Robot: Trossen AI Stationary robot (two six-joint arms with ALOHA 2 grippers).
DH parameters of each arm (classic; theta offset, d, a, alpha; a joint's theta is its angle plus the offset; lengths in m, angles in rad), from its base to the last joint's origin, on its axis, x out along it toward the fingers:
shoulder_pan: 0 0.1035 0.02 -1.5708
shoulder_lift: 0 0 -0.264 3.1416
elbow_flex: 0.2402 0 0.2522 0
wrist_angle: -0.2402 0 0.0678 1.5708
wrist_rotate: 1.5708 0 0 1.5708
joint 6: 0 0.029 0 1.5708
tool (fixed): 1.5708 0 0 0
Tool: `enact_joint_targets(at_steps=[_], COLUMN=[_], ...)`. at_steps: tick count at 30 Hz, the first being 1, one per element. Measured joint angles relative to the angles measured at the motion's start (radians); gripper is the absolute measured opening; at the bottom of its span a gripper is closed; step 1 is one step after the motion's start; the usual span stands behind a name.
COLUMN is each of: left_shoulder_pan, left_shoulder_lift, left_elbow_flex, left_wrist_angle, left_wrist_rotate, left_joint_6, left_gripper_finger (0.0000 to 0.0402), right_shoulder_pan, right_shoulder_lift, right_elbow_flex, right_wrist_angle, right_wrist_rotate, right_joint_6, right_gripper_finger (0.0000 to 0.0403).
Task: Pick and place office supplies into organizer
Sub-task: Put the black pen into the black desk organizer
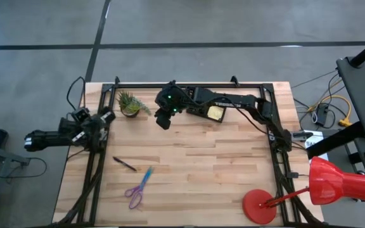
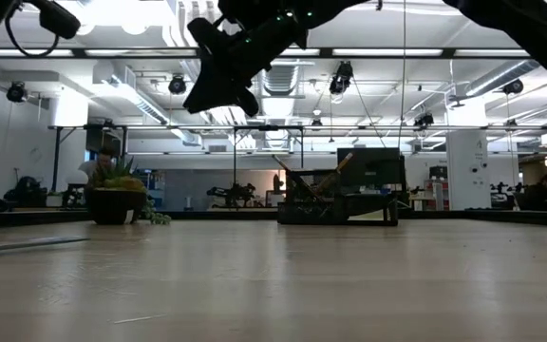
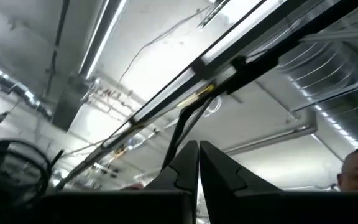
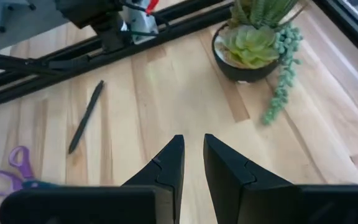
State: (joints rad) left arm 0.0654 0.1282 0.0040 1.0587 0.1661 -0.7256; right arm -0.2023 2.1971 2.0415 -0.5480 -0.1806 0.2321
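My right gripper (image 1: 163, 118) (image 4: 193, 149) hangs above the table between the plant and the organizer, with its fingers a little apart and nothing between them. In the low view my right gripper (image 2: 221, 81) is well above the wood. The black organizer (image 1: 209, 113) (image 2: 335, 204) stands near the far edge under my right arm, with a yellow pad in it. A black pen (image 1: 124, 164) (image 4: 86, 116) and purple scissors (image 1: 134, 194) (image 4: 5, 177) lie flat on the table's near left part. My left gripper (image 1: 108, 116) (image 3: 199, 163) moves at the left edge, shut, pointing upward.
A small green potted plant (image 1: 130, 104) (image 4: 253, 43) stands near the far edge, just left of my right gripper. A red desk lamp (image 1: 325, 183) sits at the near right corner. Black frame rails (image 1: 100, 158) run along the table's sides. Bare wood (image 1: 214, 171) lies in the middle.
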Motion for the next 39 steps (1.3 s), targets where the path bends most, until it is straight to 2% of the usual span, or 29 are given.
enact_joint_targets(at_steps=[4, 8, 15, 20, 23, 25, 30, 32, 36, 39], left_shoulder_pan=[0.0, 0.0, 0.0, 0.0, 0.0, 0.0, 0.0, 0.0, 0.0, 0.0], left_shoulder_lift=[0.0, 0.005, -0.002, -0.007, -0.028, -0.039, -0.072, -0.071, -0.089, -0.097], left_elbow_flex=[0.003, 0.043, 0.078, 0.089, 0.128, 0.173, 0.353, 0.422, 0.513, 0.545], left_wrist_angle=[0.028, 0.032, -0.117, -0.093, -0.143, -0.285, -0.983, -1.179, -1.287, -1.288], left_wrist_rotate=[-0.012, -0.119, -0.119, -0.154, -0.151, -0.151, -0.151, -0.151, -0.131, -0.094], left_joint_6=[0.051, 0.041, 0.284, 0.42, 0.508, 0.527, 0.542, 0.55, 0.553, 0.568], left_gripper_finger=[0.0, 0.0, 0.0, 0.0, 0.0, 0.0, 0.0, 0.0, 0.0, 0.0], right_shoulder_pan=[0.018, 0.029, 0.044, 0.071, 0.084, 0.101, 0.142, 0.15, 0.176, 0.212], right_shoulder_lift=[0.0, 0.0, 0.0, 0.027, 0.061, 0.084, 0.148, 0.178, 0.255, 0.327], right_elbow_flex=[0.0, -0.002, -0.002, -0.006, -0.006, -0.006, 0.029, 0.054, 0.132, 0.201], right_wrist_angle=[0.0, 0.002, 0.005, 0.008, 0.013, 0.032, 0.091, 0.114, 0.116, 0.111], right_wrist_rotate=[-0.001, -0.003, 0.001, -0.003, -0.002, 0.0, -0.001, 0.025, 0.04, 0.06], right_joint_6=[0.0, -0.003, -0.005, 0.012, 0.077, 0.087, 0.078, 0.068, 0.013, -0.024], right_gripper_finger=[0.0052, 0.0052, 0.0052, 0.0052, 0.0052, 0.0052, 0.0052, 0.0052, 0.0052, 0.0052])
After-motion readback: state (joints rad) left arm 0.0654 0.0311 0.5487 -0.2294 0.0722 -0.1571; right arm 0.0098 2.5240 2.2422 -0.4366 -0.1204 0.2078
